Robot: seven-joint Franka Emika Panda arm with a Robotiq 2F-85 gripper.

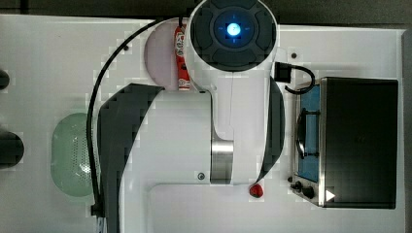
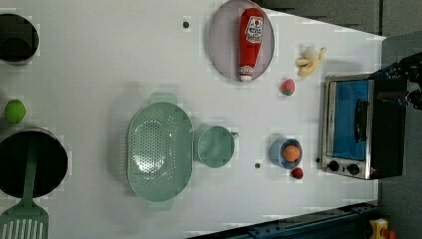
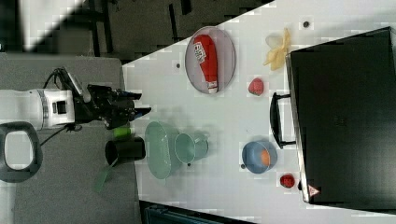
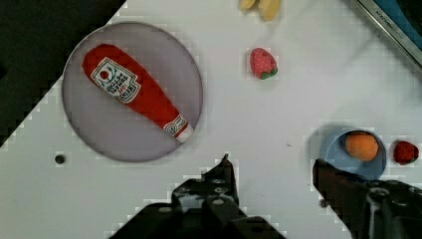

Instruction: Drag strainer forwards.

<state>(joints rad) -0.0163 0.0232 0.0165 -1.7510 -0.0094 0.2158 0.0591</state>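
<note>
Mint-green plastic peeks out on the top view's left: I see the strainer [image 1: 73, 153], an oval bowl dotted with fine holes, partly hidden under the arm's dark cover. A red ketchup bottle [image 1: 181, 58] lies on a pale plate [image 1: 159, 53], and a toaster oven [image 1: 347, 143] with a blue glass door sits on the top view's right.

From the left view I get the strainer [image 2: 159, 148] whole, lying near the middle of the white counter [image 2: 99, 64] with a tab handle at each end and nothing inside it. A darker green cup [image 2: 215, 146] touches its rim on the left view's right. Further that way a small blue bowl [image 2: 284, 152] holds an orange ball [image 2: 292, 152], with a red berry [image 2: 297, 173] just beside it. The soft ketchup bottle rests in the grey round plate [image 2: 221, 45]; a strawberry [image 2: 287, 86] and a peeled banana [image 2: 309, 60] lie near the oven.

In the right view the tool [image 3: 135, 109] hangs high above the counter, well apart from the strainer.

Through the wrist view I see the tool [image 4: 271, 172] with its two black fingers [image 4: 221, 179] standing well apart and nothing between them but bare white counter; the blue bowl with its orange ball sits just beyond one finger.
</note>
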